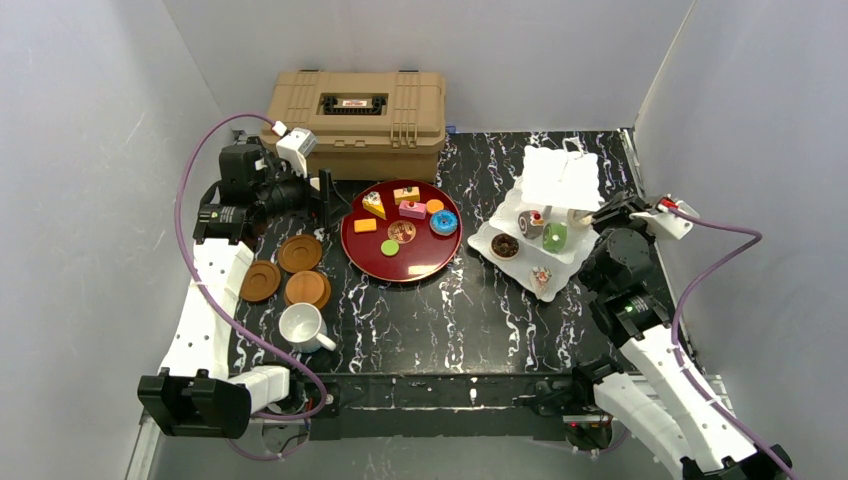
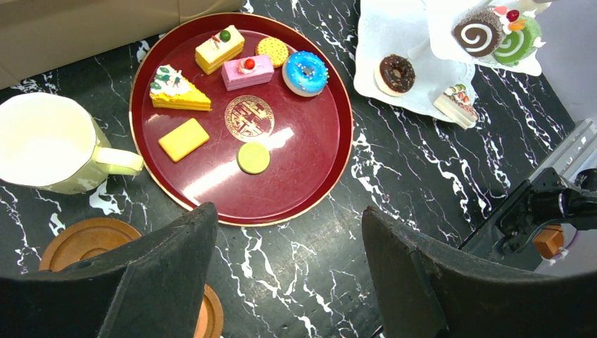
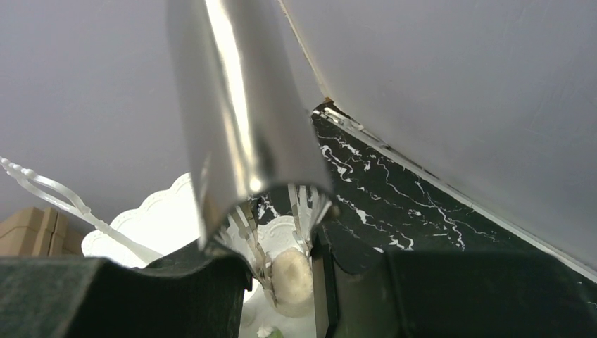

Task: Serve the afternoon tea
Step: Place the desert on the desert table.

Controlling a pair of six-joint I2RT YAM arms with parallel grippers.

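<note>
My left claw is spread wide and empty, above the table by a brown saucer and the red tray. Small cakes lie on the tray; the pale-yellow mug stands just left of it. My right claw pinches metal tongs over the white stand. A cream lump, probably a cake, sits at the tips; I cannot tell whether it is gripped.

Plain pale grey walls closed in the left, top and right of the frame, meeting at corners upper left and upper right. A black marble-patterned tabletop with white veins filled the centre, under soft, even light.
</note>
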